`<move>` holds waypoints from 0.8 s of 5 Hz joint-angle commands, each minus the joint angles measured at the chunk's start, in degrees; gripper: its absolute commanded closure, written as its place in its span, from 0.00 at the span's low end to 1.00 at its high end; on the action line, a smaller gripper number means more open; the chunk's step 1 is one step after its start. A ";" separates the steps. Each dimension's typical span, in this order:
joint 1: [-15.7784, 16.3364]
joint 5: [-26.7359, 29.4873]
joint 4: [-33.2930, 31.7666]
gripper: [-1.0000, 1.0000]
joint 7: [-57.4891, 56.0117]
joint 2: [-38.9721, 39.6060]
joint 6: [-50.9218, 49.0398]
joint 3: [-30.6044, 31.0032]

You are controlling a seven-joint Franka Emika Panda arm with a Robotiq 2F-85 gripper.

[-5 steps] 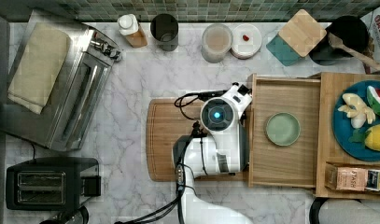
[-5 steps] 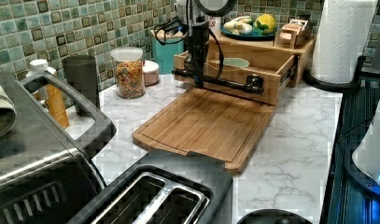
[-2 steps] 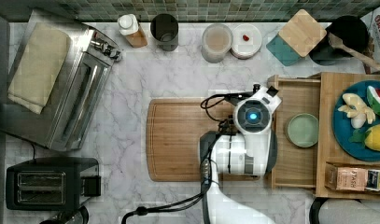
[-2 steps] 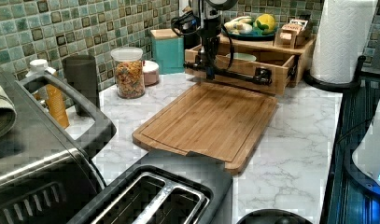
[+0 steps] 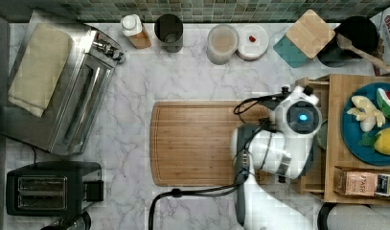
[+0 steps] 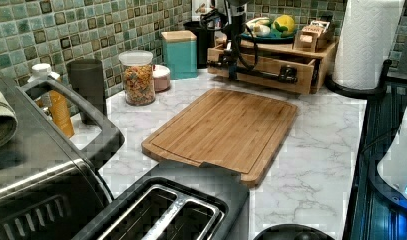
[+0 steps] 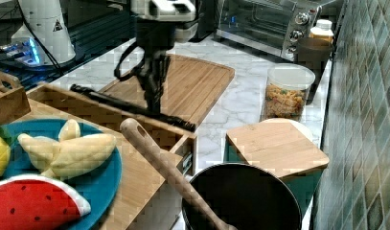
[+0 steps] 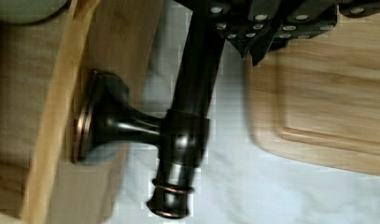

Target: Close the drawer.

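The drawer [image 5: 310, 183] is a light-wood box pushed most of the way under the wooden top at the top view's right, with a narrow strip still sticking out. Its front [image 6: 301, 82] carries a thin black bar handle [image 6: 261, 75]. The arm hangs over that front, and my gripper [image 7: 154, 109] reaches straight down onto the handle [image 7: 111, 103]. In the wrist view the dark bar [image 8: 197, 84] runs up past my fingers [image 8: 281, 23], which are shut on nothing, beside the drawer front [image 8: 47, 130].
A bamboo cutting board [image 5: 202, 143] lies just in front of the drawer. The wooden top bears a blue fruit plate [image 5: 370, 120]. A paper towel roll [image 6: 366, 45] stands beside the drawer. A toaster oven [image 5: 63, 86] and a toaster [image 5: 49, 191] sit at the top view's left.
The arm has moved steadily to the top view's right with the handle, and the drawer has slid far in under the wooden top, covering part of the green bowl inside.
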 commanded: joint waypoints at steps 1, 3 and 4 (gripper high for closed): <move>-8.80 -2.64 9.00 1.00 -0.38 0.30 3.02 -10.12; -8.99 -2.37 12.15 1.00 0.39 2.69 6.58 -11.44; -8.22 -1.88 12.14 1.00 0.06 2.78 6.60 -12.24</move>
